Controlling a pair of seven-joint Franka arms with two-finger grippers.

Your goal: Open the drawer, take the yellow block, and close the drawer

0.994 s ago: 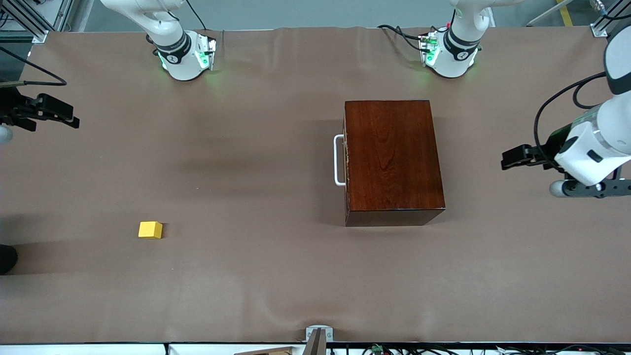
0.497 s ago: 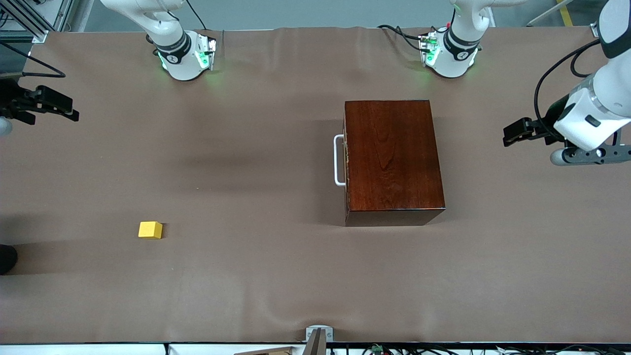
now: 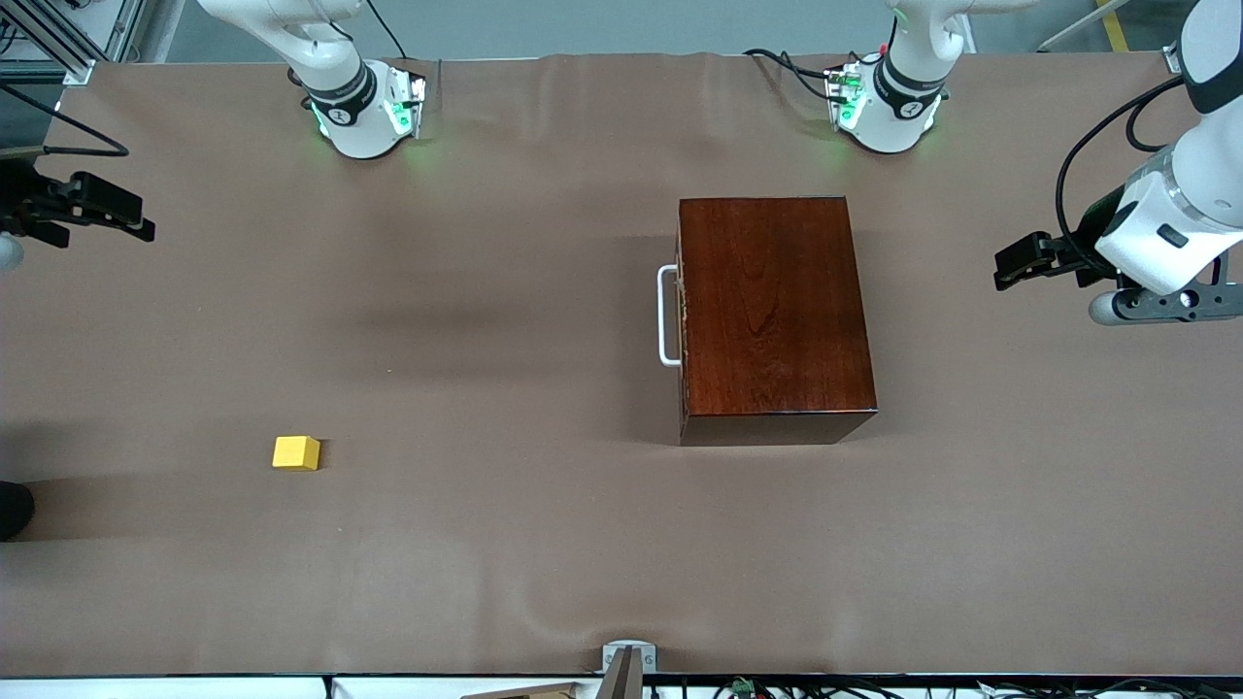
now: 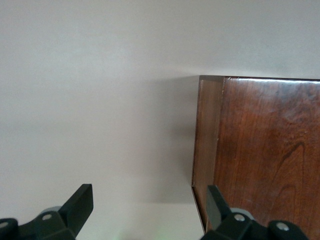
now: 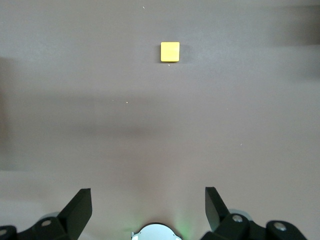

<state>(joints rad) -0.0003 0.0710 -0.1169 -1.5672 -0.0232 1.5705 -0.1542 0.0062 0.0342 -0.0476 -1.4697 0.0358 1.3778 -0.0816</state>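
The dark reddish-brown wooden box (image 3: 772,311) stands on the table with its drawer pushed in. Only the white handle (image 3: 666,316) shows, facing the right arm's end. The box's corner also shows in the left wrist view (image 4: 265,150). The yellow block (image 3: 296,452) lies on the bare table, toward the right arm's end and nearer the front camera than the box. It also shows in the right wrist view (image 5: 170,52). My left gripper (image 3: 1010,264) (image 4: 149,200) is open and empty, over the table beside the box at the left arm's end. My right gripper (image 3: 131,221) (image 5: 148,197) is open and empty, over the table's right-arm end.
The brown table cover (image 3: 505,320) is bare between the block and the handle. The two arm bases (image 3: 364,112) (image 3: 884,107) stand at the table's edge farthest from the front camera. A small metal bracket (image 3: 628,655) sits at the nearest edge.
My left gripper has moved toward the robots' bases, staying beside the box. My right gripper has shifted slightly the same way. Box and block have not moved.
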